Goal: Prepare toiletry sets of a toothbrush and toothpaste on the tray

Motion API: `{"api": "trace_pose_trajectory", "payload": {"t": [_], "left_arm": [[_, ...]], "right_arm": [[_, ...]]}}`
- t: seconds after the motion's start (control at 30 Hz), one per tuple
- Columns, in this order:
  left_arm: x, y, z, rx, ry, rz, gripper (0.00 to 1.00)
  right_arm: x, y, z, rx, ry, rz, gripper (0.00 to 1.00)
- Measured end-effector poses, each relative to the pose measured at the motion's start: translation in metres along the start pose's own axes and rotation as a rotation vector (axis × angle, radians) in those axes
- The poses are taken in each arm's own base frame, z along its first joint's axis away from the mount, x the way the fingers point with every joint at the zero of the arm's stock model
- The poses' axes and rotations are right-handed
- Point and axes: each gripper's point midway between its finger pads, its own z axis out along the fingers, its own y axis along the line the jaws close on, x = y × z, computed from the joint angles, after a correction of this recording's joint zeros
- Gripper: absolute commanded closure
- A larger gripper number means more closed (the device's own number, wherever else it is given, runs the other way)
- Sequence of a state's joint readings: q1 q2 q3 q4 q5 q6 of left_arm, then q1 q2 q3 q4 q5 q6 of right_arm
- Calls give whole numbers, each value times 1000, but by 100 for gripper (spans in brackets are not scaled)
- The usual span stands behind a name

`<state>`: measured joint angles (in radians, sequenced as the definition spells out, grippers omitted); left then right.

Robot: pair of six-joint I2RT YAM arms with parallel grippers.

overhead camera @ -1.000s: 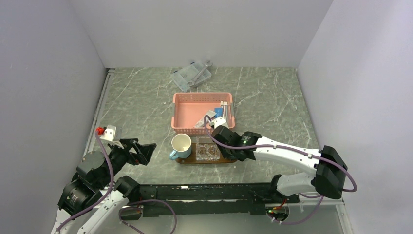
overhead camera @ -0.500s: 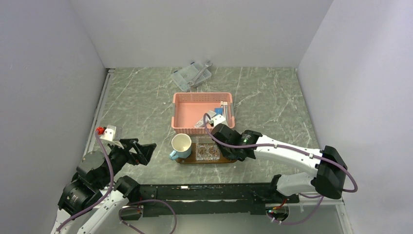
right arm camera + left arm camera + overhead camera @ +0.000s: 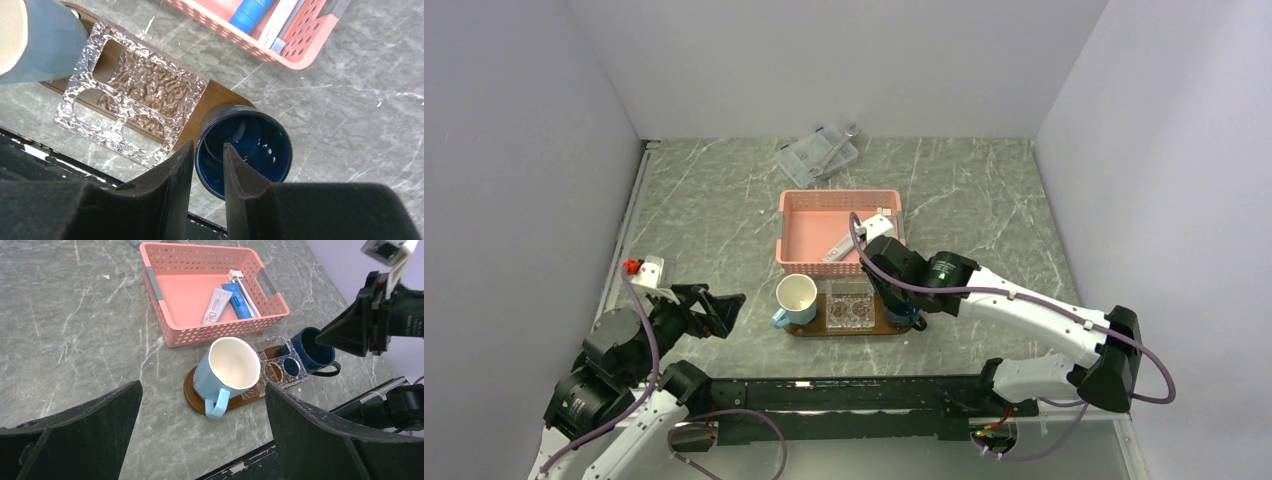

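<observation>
Now; tray: one; mugs: two; toothpaste tubes: two; basket: one

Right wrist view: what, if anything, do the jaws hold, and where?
Nothing, it seems. The right gripper is above the dark blue mug, clear of its rim, jaws parted wider than the wall.

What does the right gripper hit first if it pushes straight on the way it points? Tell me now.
The dark blue ceramic mug. The right gripper points down at it with its fingers above the near rim. Going straight on, the inner finger would probably meet the mug's floor first, though depth is unclear.
</observation>
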<state>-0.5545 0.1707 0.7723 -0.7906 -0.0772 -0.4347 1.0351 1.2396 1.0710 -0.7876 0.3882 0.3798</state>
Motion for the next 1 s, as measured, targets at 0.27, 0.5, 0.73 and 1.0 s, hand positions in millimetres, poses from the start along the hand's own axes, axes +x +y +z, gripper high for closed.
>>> {"api": "trace_pose_trajectory", "payload": {"t": [0.27,0.5,0.73,1.0], "left_arm": [[4,3,6,-22,29,3,1],[12,5,17,-48,89,9,1],[20,3,25,-45,148,15,1],[25,1,29,-33,180,19,1]], "right_arm": [[-48,-13,-17,24,-73,22,67],[-82,-32,4,72,-59,59,63],[-92,-35,49,92,23,79,61],[-89,-47,101,98,129,152,57]]}}
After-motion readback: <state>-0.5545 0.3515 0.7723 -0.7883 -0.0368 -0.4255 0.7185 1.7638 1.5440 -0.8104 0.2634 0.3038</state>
